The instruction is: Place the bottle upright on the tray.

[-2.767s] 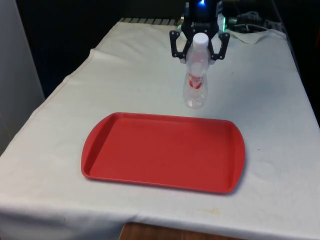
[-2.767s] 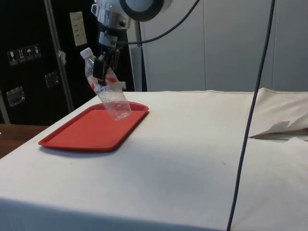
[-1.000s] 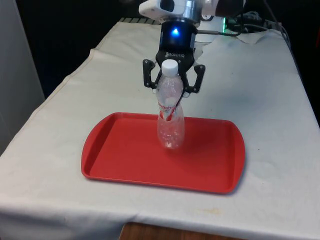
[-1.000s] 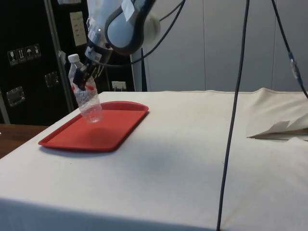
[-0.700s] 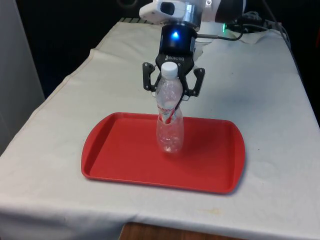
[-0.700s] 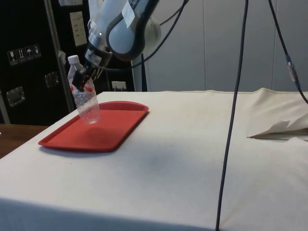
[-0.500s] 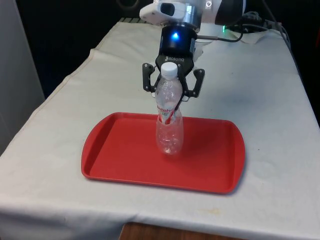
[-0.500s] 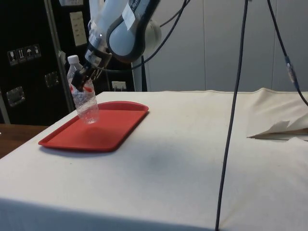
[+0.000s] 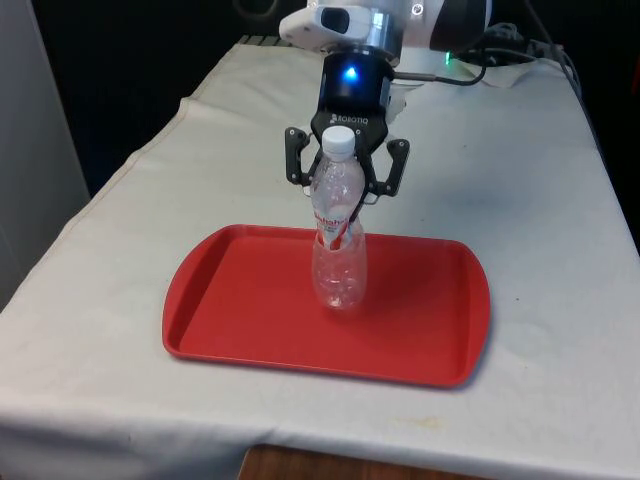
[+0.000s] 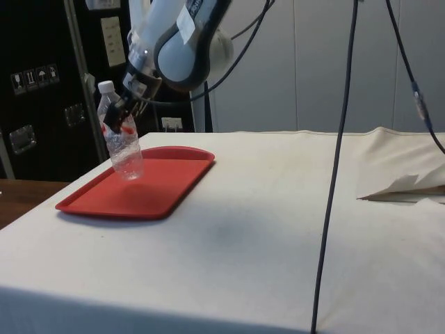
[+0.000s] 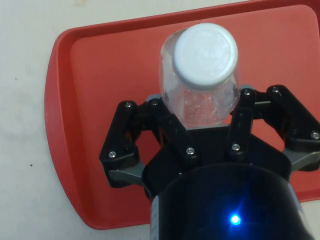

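Observation:
A clear plastic bottle (image 9: 339,268) with a white cap and a red label is over the middle of the red tray (image 9: 240,310). It leans a little, cap towards the table's near end, and its base is at or just above the tray floor; I cannot tell whether it touches. My gripper (image 9: 342,212) is shut on the bottle's upper body, below the cap. The side view has the bottle (image 10: 126,152) tilted in my gripper (image 10: 117,120) above the tray (image 10: 161,188). In the wrist view, the cap (image 11: 205,54) stands between the fingers (image 11: 165,121) over the tray (image 11: 107,67).
White cloth covers the table around the tray. A black cable (image 10: 332,181) hangs down in front of the side view. A crumpled fold of cloth (image 10: 403,186) lies at that view's right. Cables (image 9: 505,45) lie at the table's far end.
My gripper carried the bottle from beyond the tray's far rim to over the tray's middle and lowered it. Over the last half second it has barely moved.

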`<act>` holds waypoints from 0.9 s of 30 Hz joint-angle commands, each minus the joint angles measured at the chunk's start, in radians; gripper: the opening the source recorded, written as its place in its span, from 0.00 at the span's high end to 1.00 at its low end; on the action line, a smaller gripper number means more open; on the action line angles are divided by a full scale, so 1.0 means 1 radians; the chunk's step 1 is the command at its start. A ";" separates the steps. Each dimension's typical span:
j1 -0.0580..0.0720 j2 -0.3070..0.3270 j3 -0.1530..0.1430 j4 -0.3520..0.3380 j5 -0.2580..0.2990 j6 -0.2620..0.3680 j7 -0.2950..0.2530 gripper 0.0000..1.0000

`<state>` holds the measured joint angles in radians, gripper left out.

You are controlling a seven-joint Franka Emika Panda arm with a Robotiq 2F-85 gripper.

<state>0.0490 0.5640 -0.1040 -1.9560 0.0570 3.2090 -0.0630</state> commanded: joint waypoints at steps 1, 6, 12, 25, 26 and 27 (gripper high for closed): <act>-0.001 0.006 0.002 0.003 0.000 0.010 0.001 1.00; 0.002 0.013 -0.002 0.004 0.002 0.024 0.003 1.00; 0.007 0.025 -0.007 0.004 0.002 0.051 0.006 1.00; 0.008 0.044 -0.005 0.003 0.003 0.098 0.008 1.00; 0.007 0.045 -0.004 0.003 0.002 0.099 0.007 1.00; 0.006 0.045 -0.004 0.003 0.002 0.100 0.007 1.00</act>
<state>0.0530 0.6050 -0.1040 -1.9550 0.0570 3.2990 -0.0580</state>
